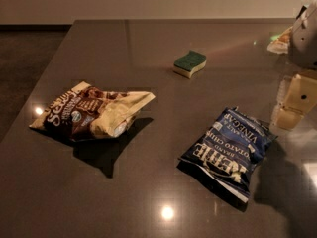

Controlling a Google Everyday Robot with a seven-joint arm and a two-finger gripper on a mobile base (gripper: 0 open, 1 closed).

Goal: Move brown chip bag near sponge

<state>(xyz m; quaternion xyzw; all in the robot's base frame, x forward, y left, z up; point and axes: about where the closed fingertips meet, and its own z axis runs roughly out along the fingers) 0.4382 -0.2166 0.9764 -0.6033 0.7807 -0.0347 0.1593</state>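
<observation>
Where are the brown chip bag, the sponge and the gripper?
brown chip bag (91, 112): camera view, middle of its crumpled front.
sponge (190, 62): camera view, its green top layer.
gripper (293, 105): camera view, far right, its pale lower part.

The one camera looks down at a slant from above the near side of the dark surface, facing across it toward the pale wall at the back. The far edge of the surface runs level near the top of the view. Its left edge slants down to the left border, with floor beyond it. The near and right edges fall outside the view. The brown chip bag at left of centre and the blue bag at lower right lie near the lens; the sponge sits farther back. The pincer shows at the right border, beyond the blue bag.
</observation>
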